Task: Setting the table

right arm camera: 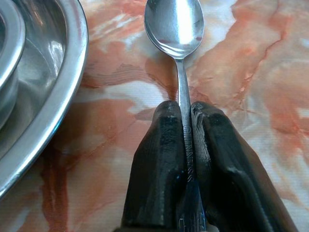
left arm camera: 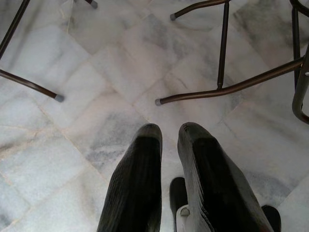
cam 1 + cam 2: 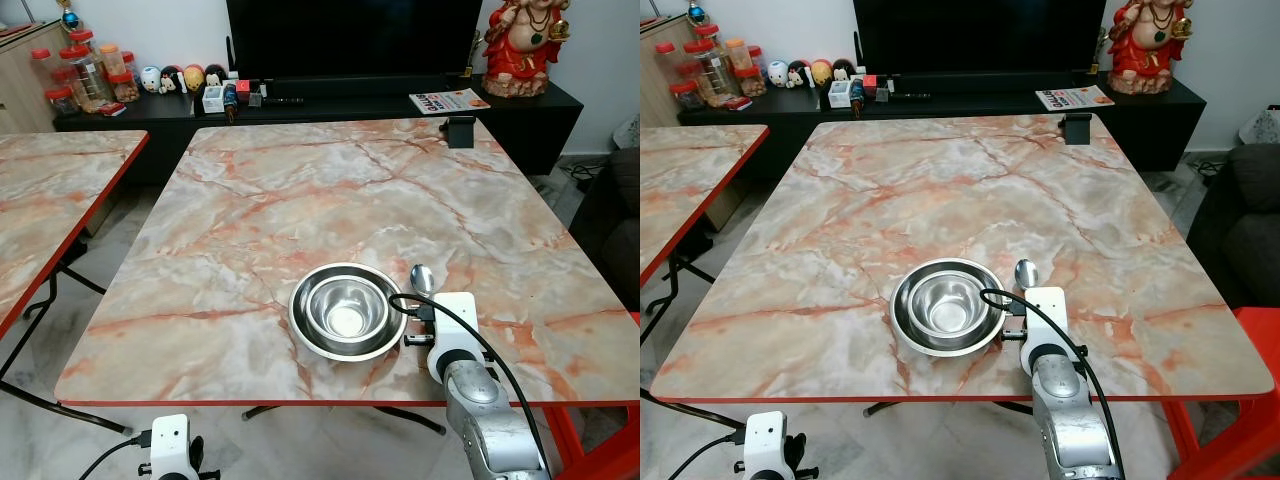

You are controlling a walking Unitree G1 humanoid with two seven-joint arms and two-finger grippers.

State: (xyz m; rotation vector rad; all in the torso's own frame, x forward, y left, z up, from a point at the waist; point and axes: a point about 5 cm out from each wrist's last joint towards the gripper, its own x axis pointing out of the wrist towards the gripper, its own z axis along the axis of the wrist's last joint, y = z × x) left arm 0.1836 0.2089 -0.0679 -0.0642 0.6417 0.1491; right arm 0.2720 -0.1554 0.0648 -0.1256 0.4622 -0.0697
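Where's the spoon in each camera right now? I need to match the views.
Left eye view: spoon just right of the steel plate, bowl end away from the robot.
Right eye view: same spot, ahead of the right gripper.
Right wrist view: handle clamped between the black fingers.
Left wrist view: floor and table legs.
Shared landmark: the plate's rim.

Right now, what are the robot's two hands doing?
Left gripper: fingers nearly together, holding nothing, above the floor.
Right gripper: fingers shut on the spoon.

My views are evenly bright and sharp, with soft shadows. Glare streaks the spoon point(image 1: 175, 24) and bowl point(image 3: 346, 308). My right gripper's fingers point(image 1: 159, 179) blur slightly up close.
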